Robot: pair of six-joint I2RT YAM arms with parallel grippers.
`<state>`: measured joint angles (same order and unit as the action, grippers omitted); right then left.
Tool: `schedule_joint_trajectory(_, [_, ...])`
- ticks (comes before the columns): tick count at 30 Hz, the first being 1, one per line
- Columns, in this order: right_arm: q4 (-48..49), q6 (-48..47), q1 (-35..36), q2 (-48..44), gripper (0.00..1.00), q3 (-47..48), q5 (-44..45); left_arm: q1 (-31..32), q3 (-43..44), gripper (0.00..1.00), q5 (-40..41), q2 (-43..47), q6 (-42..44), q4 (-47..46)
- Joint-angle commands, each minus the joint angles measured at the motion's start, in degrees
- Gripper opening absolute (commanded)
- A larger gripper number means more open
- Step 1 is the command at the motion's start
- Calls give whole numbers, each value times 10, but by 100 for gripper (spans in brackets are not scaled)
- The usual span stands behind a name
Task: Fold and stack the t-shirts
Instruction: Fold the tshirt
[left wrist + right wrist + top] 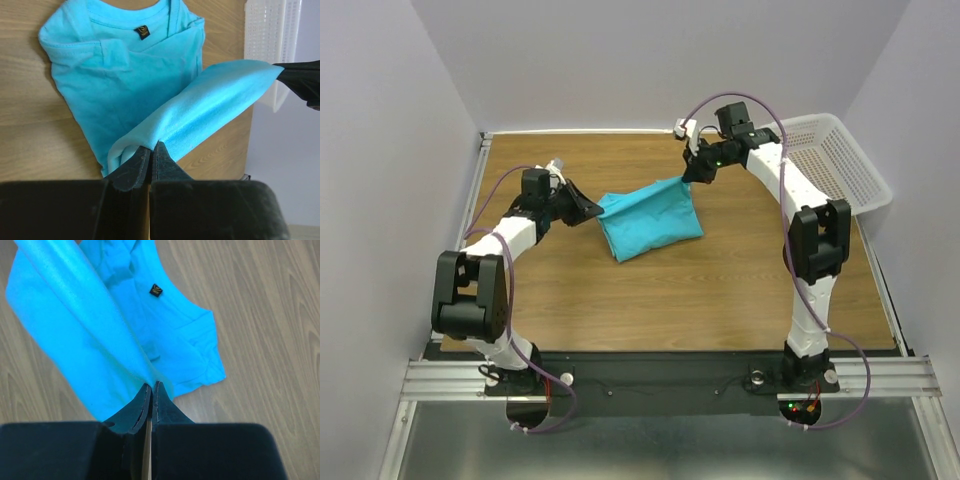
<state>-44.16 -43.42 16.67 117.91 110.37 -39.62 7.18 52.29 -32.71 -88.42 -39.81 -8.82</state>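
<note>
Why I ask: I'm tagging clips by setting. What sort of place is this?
Probably a robotics lab test cell, not a home: a left arm and right arm bolted to an aluminium rail at the edge of a wood-grain table, with plain white walls boxing it in.

Soft matt cotton t-shirt (pixel 648 222), wood-grain table (pixel 720 290).

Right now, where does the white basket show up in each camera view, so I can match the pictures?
Top external: the white basket is at the upper right.
Left wrist: the white basket is at the upper right edge, beyond the lifted fabric.
Right wrist: not in it.
Shared landmark: the turquoise t-shirt, seen in all three views.
</note>
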Motion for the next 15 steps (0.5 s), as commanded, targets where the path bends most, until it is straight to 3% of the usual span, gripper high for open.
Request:
schedule_joint_trajectory(1, [42,25,-3,17,0,33,28,-11,42,0,-17,-31,34,-16])
schedule_joint_trajectory(15, [94,69,-2,54,1,30,81,-30,120,0,-7,-142,50,-16])
